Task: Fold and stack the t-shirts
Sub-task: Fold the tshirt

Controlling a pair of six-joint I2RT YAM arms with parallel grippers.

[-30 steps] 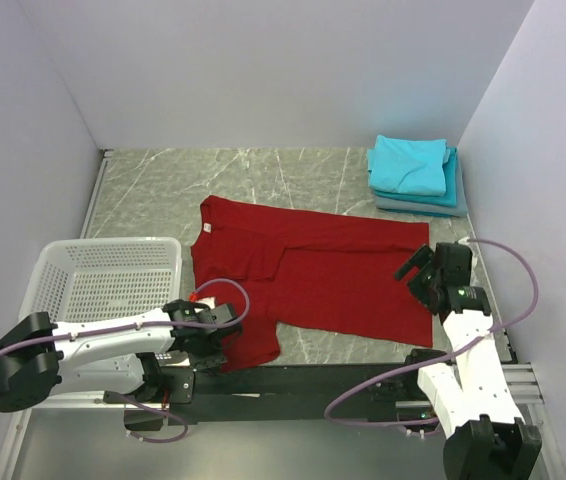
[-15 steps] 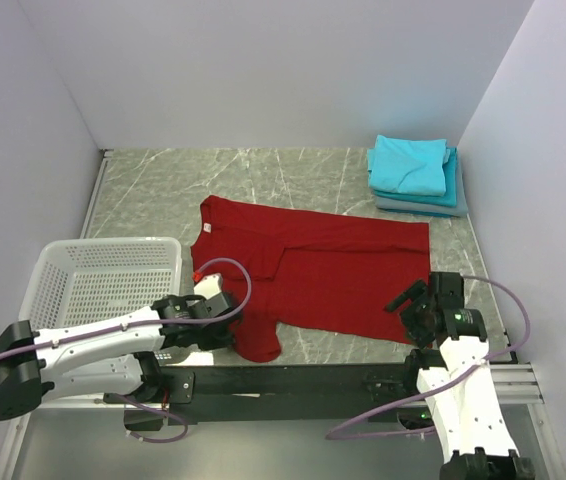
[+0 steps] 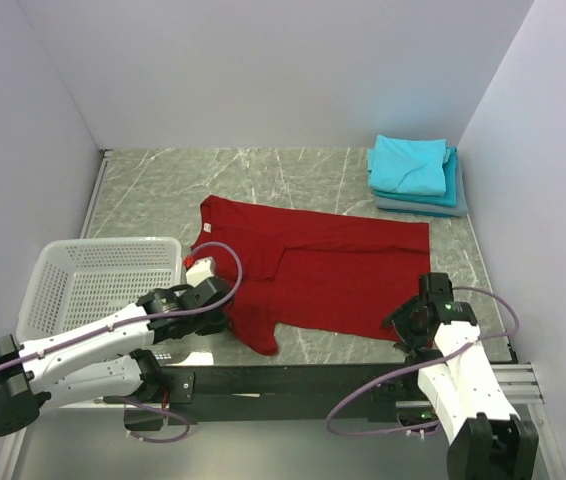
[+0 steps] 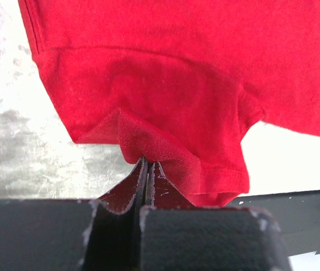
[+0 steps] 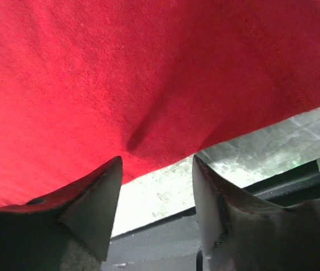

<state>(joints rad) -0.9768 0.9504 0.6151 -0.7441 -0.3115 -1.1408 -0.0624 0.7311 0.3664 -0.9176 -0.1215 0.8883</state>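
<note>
Marble table (image 3: 163,180): left hand (image 4: 147,166) clenched on red t-shirt (image 3: 333,265) edge; right hand (image 5: 155,164) spread at hem.

No writing, number, brand mark or sign can be read in any of the three views. The only label in sight is the small white neck tag (image 3: 205,228) sewn inside the collar of the red t-shirt (image 3: 333,270). It shows only from the top camera, and there it is a pale speck too small for any print on it to be made out. Both wrist views are filled with plain red cloth that carries no lettering.
</note>
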